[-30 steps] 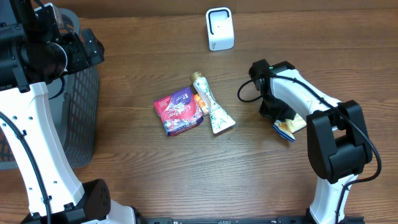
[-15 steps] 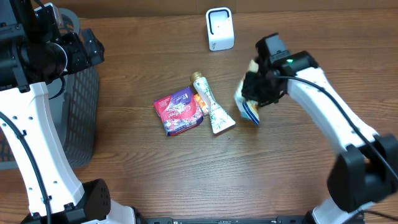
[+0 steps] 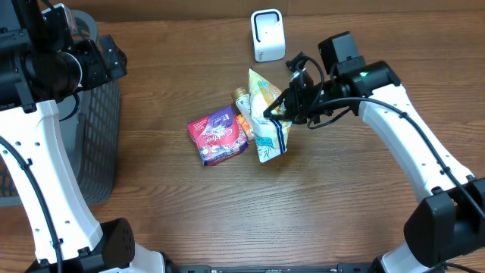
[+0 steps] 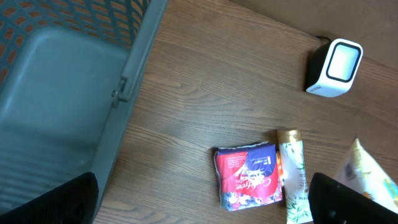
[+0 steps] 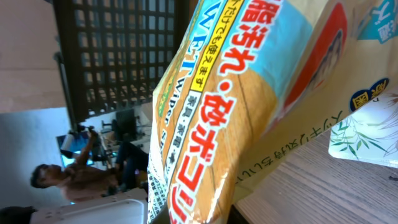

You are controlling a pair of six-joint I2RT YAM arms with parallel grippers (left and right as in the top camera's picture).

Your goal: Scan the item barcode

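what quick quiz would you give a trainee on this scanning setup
1. True or false: the right claw grips the yellow pack.
2. What lies right beside the tube? A red packet, B mug, C sponge.
3. Short answer: where on the table stands the white scanner?
Key: 1 true; 2 A; 3 near the far edge, beyond the pack.

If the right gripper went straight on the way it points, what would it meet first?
Beyond the yellow packet the right gripper holds, probably the table or the grey basket beyond the red packet; it is high enough to pass over the white tube.
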